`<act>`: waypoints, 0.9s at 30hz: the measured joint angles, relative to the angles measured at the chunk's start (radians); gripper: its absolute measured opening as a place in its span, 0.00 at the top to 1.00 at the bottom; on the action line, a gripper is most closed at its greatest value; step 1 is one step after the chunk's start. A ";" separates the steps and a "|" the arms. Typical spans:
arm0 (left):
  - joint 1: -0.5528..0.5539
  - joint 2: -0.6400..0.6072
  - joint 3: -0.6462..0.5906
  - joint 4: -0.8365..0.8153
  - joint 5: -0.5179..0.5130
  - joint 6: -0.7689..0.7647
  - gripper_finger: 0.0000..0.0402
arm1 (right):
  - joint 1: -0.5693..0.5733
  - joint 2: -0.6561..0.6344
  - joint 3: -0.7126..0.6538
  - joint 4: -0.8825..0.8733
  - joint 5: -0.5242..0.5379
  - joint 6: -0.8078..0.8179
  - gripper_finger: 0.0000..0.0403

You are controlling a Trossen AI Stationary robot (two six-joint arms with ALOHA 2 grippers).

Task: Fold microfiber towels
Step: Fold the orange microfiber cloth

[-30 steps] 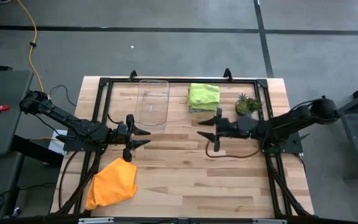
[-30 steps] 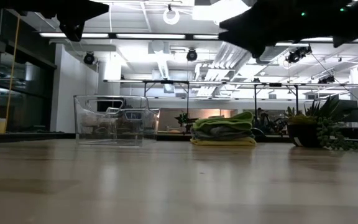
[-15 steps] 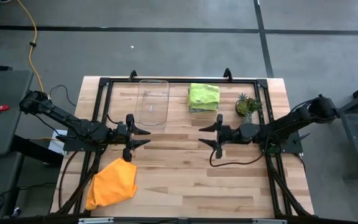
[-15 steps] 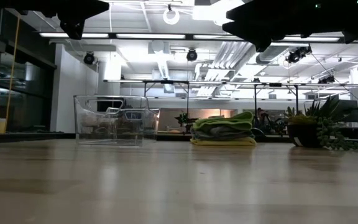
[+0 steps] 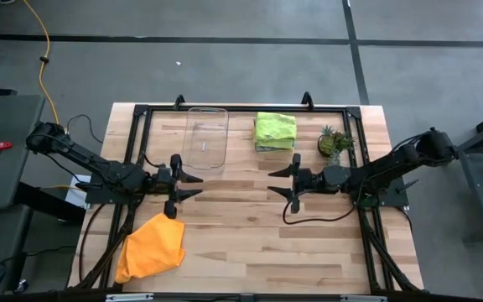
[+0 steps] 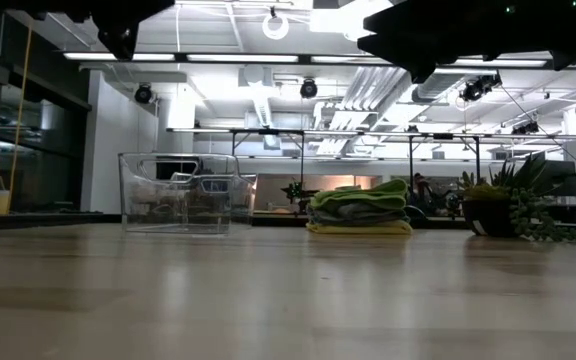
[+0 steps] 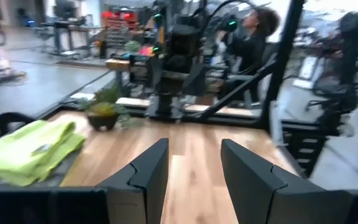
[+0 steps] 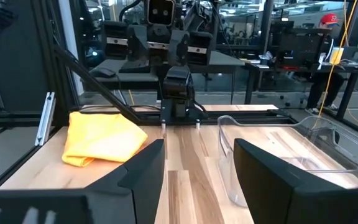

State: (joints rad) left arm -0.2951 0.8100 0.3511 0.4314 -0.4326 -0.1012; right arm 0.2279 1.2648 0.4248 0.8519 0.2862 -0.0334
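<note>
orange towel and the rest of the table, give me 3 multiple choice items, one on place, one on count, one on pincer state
1. Where does the orange towel lie?
A. inside the clear tray
B. on the table's near left part, close to the left pincer
C. on top of the potted plant

2. How many towels in the folded stack are visible in the low view?
A. one
B. three
C. six

3. How do both pincers stand?
A. open and empty
B. shut on a towel
C. shut on the tray

Answers:
1 B: the orange towel lies crumpled on the table just below the left pincer, outside the clear tray.
2 B: the stack shows lime green, grey and yellow layers.
3 A: the left pincer and the right pincer have spread fingers with nothing between them.
</note>
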 joint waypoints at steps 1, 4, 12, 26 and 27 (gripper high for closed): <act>0.000 0.001 0.000 0.013 0.022 0.000 0.66 | 0.000 0.000 0.000 0.001 0.000 0.005 0.54; -0.021 0.031 0.000 0.090 0.086 0.010 0.66 | 0.000 0.000 0.000 0.005 0.000 0.009 0.54; -0.232 0.269 0.215 -0.114 -0.056 0.036 0.65 | 0.000 0.000 0.000 0.006 -0.001 0.034 0.54; -0.517 0.702 0.776 -1.305 0.098 -0.628 0.48 | 0.000 0.000 0.000 -0.001 -0.001 0.061 0.54; -0.533 0.719 0.776 -1.328 0.142 -0.671 0.48 | 0.000 0.000 0.000 -0.001 -0.001 0.061 0.54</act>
State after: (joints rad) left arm -0.8282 1.5290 1.1275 -0.8969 -0.2907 -0.7724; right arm 0.2279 1.2652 0.4248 0.8509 0.2852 0.0278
